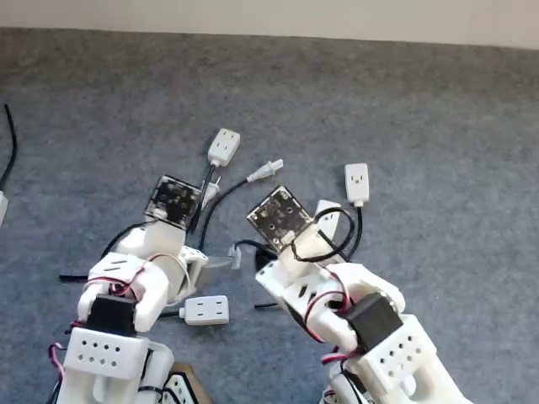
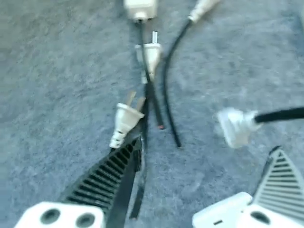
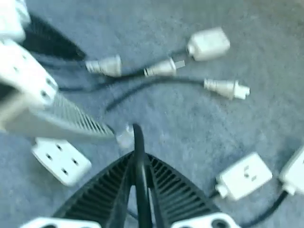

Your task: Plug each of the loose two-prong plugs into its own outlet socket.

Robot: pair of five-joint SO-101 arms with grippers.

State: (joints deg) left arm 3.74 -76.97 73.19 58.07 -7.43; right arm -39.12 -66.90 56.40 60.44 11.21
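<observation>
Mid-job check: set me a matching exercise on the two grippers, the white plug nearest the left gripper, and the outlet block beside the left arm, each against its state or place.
Things:
1. left gripper
2. right gripper
3. white plug
4. outlet block

States or places:
A. shut on a black cord
B. lying beside the left arm
C. open, jaws wide apart
D. unplugged, prongs bare

Pairs: 1-C, 2-A, 3-D, 4-B.

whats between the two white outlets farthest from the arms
A loose white plug lies on the carpet between the left outlet and the right outlet, touching neither, as the high view shows.
</observation>
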